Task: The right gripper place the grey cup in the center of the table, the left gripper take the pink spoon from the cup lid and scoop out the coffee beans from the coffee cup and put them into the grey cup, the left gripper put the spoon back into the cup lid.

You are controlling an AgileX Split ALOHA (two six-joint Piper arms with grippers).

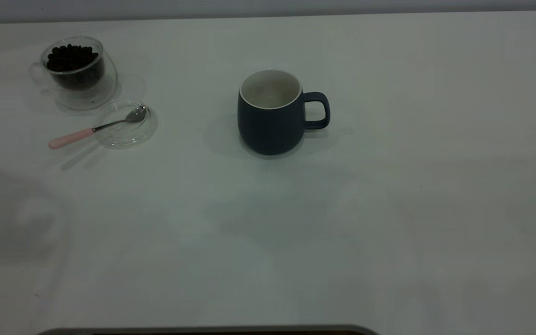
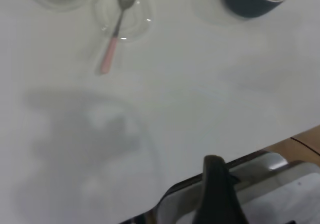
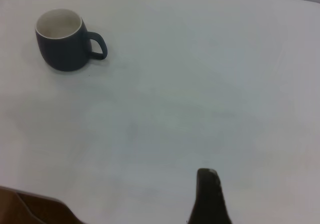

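White and plain, the table fills almost the whole outside view. The grey cup stands upright near the middle of it. The cup is dark blue-grey on the outside and white on the inside. Its loop handle points to the right side of the outside view. A few dark bits can be seen inside it.

Far over on the left side, near the back edge, stands the coffee cup. It is made of clear glass, and the coffee beans show as a dark heap inside. Just in front of it, and a bit to the right, lies the cup lid, a round clear disc flat on the table. The pink spoon rests on the lid. Its shiny bowl sits inside the lid, and its pink handle sticks out over the rim toward the front left, clear of the table.

Both arms are pulled back, well apart from all of these things. The left gripper shows only as one black finger low at the near table edge in its own wrist view. The right gripper also shows just one dark finger over bare table. I cannot tell if either pincer is wide or narrow. Neither one holds anything.
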